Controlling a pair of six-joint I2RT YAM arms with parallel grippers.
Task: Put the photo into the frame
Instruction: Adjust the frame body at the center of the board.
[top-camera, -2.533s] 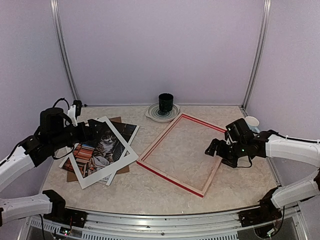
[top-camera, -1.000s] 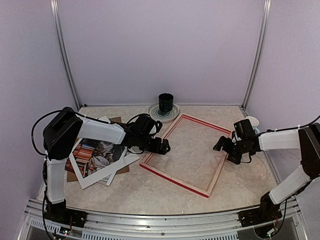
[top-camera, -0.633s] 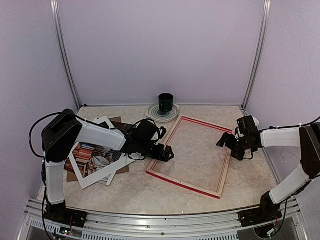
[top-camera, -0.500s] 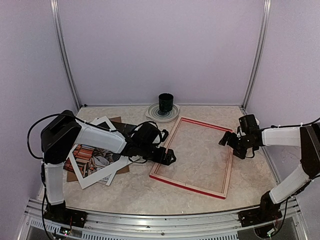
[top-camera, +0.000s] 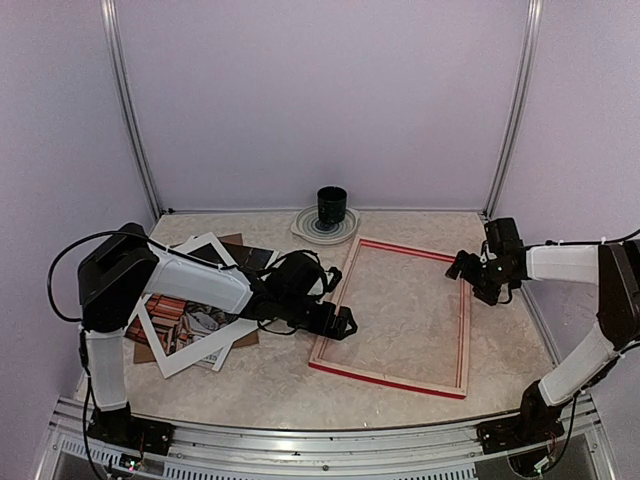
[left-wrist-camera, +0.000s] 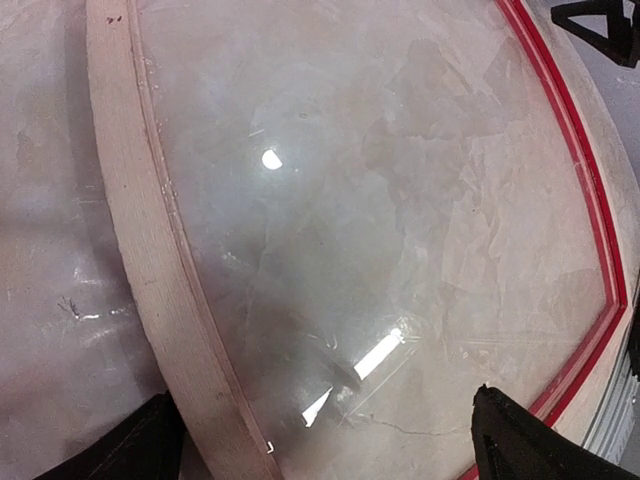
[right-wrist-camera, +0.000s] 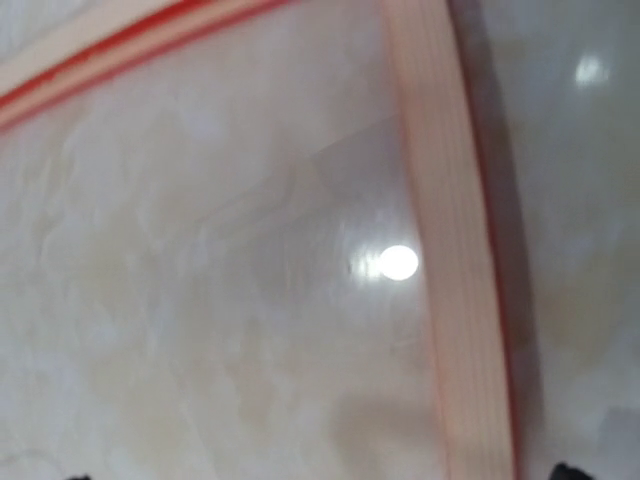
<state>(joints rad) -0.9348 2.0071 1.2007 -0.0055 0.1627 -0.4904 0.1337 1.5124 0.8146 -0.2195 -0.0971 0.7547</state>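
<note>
- Frame (top-camera: 388, 380), top view: lies flat on the table (top-camera: 280, 395), centre-right, pale wood side up. Empty of the photo.
- Photo (top-camera: 195, 312): well apart on the left, under a tilted white mat (top-camera: 220, 345), on a brown board (top-camera: 142, 352).
- Left gripper (top-camera: 340, 322): at the frame's left rail, jaws spread wide, nothing gripped.
- Right gripper (top-camera: 462, 268): at the frame's far right corner, jaws wide.
- Dark mug (top-camera: 331, 206) on a plate (top-camera: 306, 230) by the back wall.
- Left wrist view: wood rail (left-wrist-camera: 160, 270) runs between the parted fingers (left-wrist-camera: 135, 450), close to the left one. Glass pane (left-wrist-camera: 380, 200) reflects lights.
- Right wrist view: blurred. Wood rail (right-wrist-camera: 450, 250) runs down the picture. Fingertips (right-wrist-camera: 568, 470) barely show at the bottom corners, far apart, nothing held.
</note>
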